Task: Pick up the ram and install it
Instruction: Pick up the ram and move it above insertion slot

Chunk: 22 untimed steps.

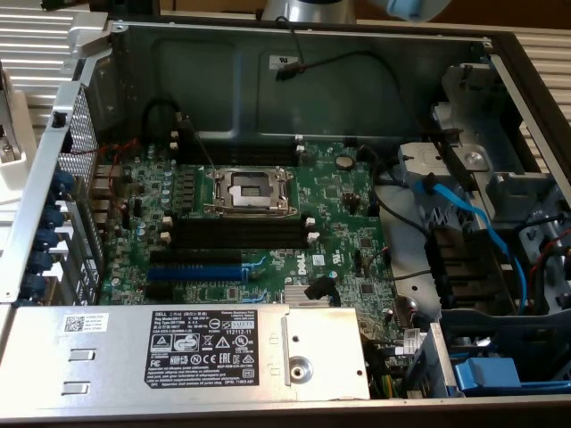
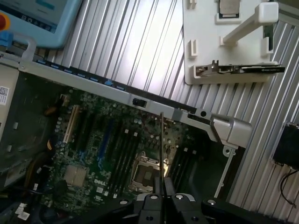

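Pinching the ram [image 2: 162, 149] in the gripper [image 2: 164, 189], closed down almost completely on the thin board and showing it edge-on as a dark sliver running straight out from between the fingers [image 2: 171, 187]. Holding it in the air above the open computer case [image 2: 154, 105], well above the motherboard [image 2: 93, 140] and not yet seated in any slot. Lining up, in the wrist view, just beside the CPU socket [image 2: 147, 172], between that socket and a bank of long black slots [image 2: 183, 163]. Looking past the far tip of the stick to the case's metal rim and onto a ribbed metal table [image 2: 140, 46]. Finding there a white tray [image 2: 205, 46] carrying a dark expansion card [image 2: 243, 69], and a teach pendant [image 2: 42, 18] with a pale blue frame. Looking down, in the exterior view, on the motherboard [image 1: 348, 214]: CPU socket [image 1: 250, 190] in the middle, black slots [image 1: 236, 234] just beside it, a blue slot [image 1: 194, 272] past those, a labelled power supply [image 1: 201, 352] along the near edge, and blue cables [image 1: 477, 223] at the exterior view's right.
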Each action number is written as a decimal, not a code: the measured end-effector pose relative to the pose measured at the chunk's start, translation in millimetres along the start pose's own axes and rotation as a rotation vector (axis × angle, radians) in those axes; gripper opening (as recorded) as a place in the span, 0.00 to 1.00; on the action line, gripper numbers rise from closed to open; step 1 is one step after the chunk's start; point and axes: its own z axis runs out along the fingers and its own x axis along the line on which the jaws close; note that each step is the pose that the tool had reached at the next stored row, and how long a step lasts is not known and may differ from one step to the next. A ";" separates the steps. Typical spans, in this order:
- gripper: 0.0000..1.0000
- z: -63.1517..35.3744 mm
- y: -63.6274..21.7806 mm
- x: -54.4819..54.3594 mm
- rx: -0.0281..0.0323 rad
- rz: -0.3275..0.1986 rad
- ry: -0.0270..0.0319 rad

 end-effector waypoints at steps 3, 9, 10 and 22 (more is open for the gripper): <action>0.12 0.1 -2.6 0.8 0.0001 0.007 0.0005; 0.12 0.4 -4.1 1.2 0.0018 0.090 0.0061; 0.12 0.6 -5.2 1.6 0.0019 0.093 0.0064; 0.12 6.3 -24.6 8.1 0.0025 0.120 0.0081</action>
